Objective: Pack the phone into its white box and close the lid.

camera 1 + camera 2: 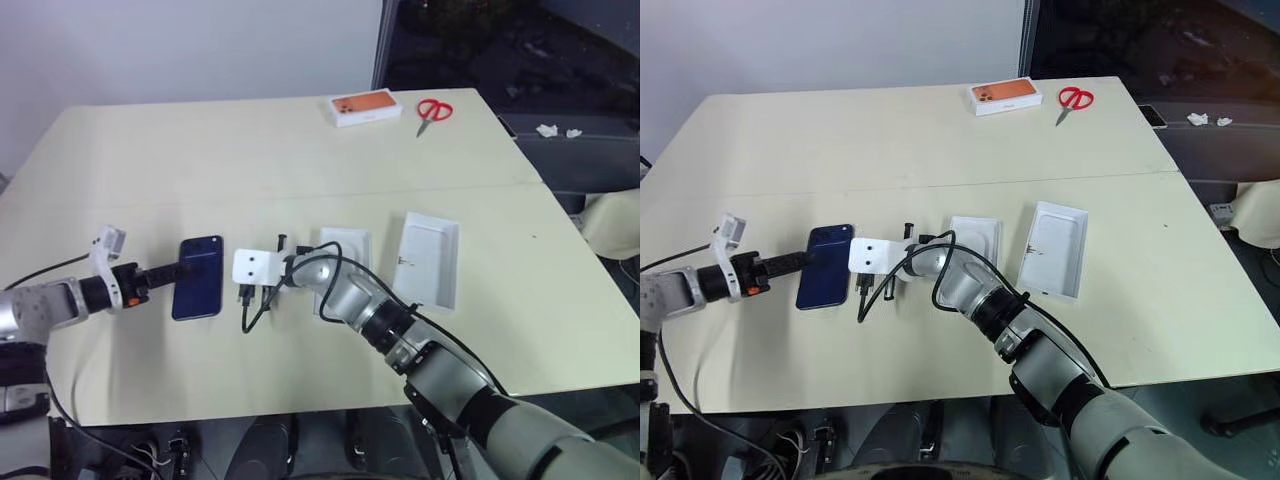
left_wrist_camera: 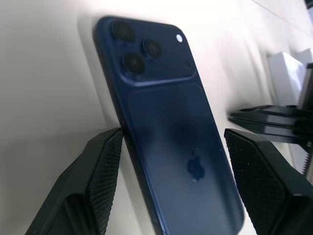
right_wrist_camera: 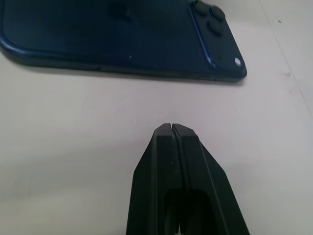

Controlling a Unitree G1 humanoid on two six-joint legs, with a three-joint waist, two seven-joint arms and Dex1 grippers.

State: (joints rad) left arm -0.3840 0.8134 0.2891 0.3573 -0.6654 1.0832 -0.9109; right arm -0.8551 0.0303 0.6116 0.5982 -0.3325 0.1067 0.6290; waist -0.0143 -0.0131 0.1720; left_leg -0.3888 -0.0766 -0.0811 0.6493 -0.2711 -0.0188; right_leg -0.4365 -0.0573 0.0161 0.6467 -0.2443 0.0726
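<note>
The phone [image 1: 198, 276] lies camera-side up on the tabletop [image 1: 300, 170]; the left claw [image 2: 171, 161] straddles it, fingers apart; the right claw [image 3: 172, 128], pressed together, hovers just beside the phone; white box [image 1: 430, 258] and lid [image 1: 340, 255] lie beyond.

The phone [image 1: 198, 277] was glossy navy blue, the bench [image 1: 300, 150] pale cream, the far box [image 1: 366, 108] white with an orange top, the scissors [image 1: 432, 113] red-handled.

The dark navy phone [image 1: 198, 277] lies flat, back up, left of the open white box [image 1: 345, 260] and upturned lid [image 1: 430, 259].
</note>
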